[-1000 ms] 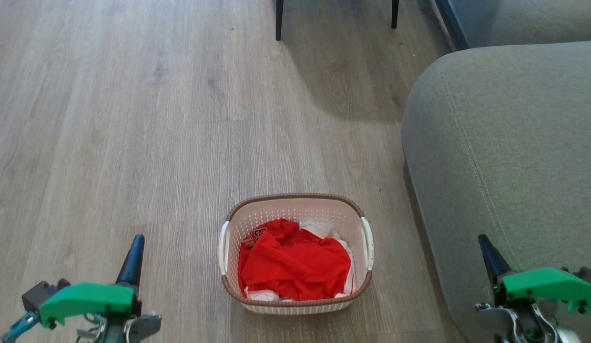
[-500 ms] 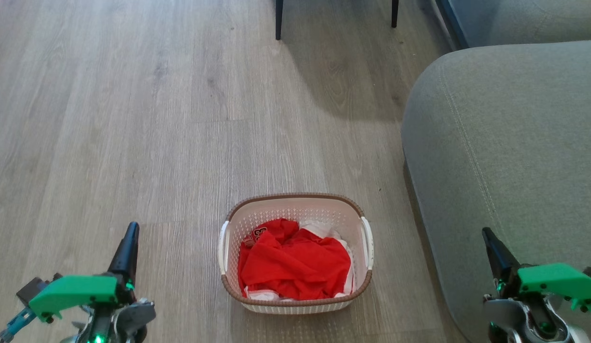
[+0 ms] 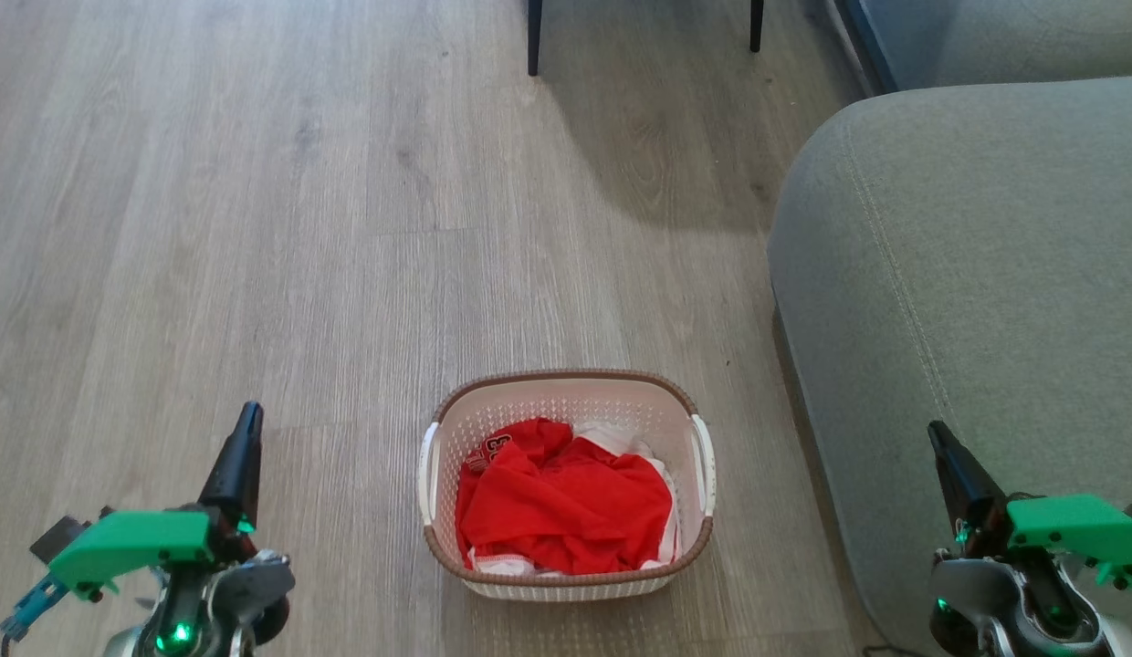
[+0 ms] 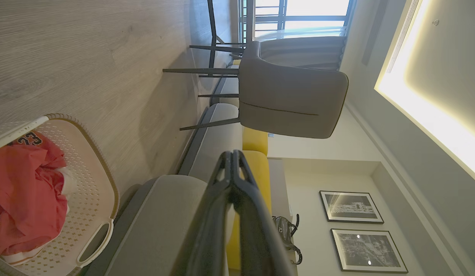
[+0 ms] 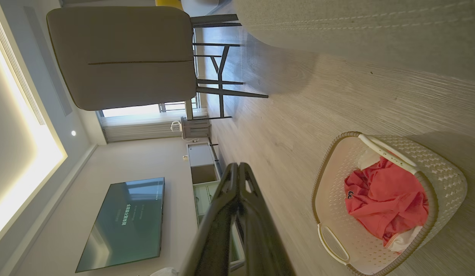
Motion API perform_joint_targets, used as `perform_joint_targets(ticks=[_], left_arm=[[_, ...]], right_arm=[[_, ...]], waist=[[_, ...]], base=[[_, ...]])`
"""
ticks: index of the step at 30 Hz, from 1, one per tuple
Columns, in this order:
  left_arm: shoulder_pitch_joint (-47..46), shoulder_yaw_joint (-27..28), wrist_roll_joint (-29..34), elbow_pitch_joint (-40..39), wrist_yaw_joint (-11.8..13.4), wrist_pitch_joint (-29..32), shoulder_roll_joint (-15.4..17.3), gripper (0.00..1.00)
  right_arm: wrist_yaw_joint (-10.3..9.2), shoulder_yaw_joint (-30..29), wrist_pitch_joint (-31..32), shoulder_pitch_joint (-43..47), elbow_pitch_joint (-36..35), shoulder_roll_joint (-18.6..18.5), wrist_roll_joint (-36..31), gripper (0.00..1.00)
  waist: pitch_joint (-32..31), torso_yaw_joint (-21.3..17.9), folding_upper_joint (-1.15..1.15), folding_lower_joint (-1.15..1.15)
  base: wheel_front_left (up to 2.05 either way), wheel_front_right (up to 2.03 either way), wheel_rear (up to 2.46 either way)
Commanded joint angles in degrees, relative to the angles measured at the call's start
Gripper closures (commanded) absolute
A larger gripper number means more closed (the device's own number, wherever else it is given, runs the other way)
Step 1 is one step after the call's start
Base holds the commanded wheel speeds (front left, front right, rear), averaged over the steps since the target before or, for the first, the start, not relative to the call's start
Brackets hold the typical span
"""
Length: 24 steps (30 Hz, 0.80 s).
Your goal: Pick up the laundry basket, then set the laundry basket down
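Cream-white perforated plastic is forming a small rounded-rectangular laundry basket with a brown woven-look rim and two white side handles. It is sitting upright on the pale grey wood-plank floor, low in the middle of the head view. A crumpled red garment is lying inside it, partly covering some white cloth near the far right corner.

A large grey-green upholstered sofa is filling the right side of the head view, near the basket's right handle but apart from it. Two dark chair legs are standing on the floor at the top edge.

The left end effector is hovering at the lower left, well apart from the basket's left handle, its dark fingers pointing up the view. In the left wrist view the two fingers are pressing together at the tips, gripping nothing, and the basket is showing at the lower left, beside the sofa.

The right end effector is hovering at the lower right, in front of the sofa and apart from the basket. In the right wrist view its fingers are likewise meeting at the tips, empty, and the basket is showing at the lower right on the floor. A grey padded chair on thin dark legs is standing further off.
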Motion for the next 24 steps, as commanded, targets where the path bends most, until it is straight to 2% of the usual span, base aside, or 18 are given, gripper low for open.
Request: perform_joint_targets(ticks=[1, 24], left_arm=[[-2.7, 2.4, -0.1, -1.7, -0.4, 0.4, 0.4, 1.0], [-2.7, 2.7, 0.1, -1.7, -0.4, 0.6, 0.2, 1.0]], right_arm=[[-0.1, 0.9, 0.4, -2.7, -2.1, -0.9, 0.1, 1.0], [-0.1, 0.5, 0.7, -2.7, -2.1, -0.6, -0.2, 1.0]], waist=[[0.0, 0.0, 0.0, 0.0], [0.0, 0.0, 0.0, 0.0]], base=[[0.0, 0.0, 0.0], [0.0, 0.0, 0.0]])
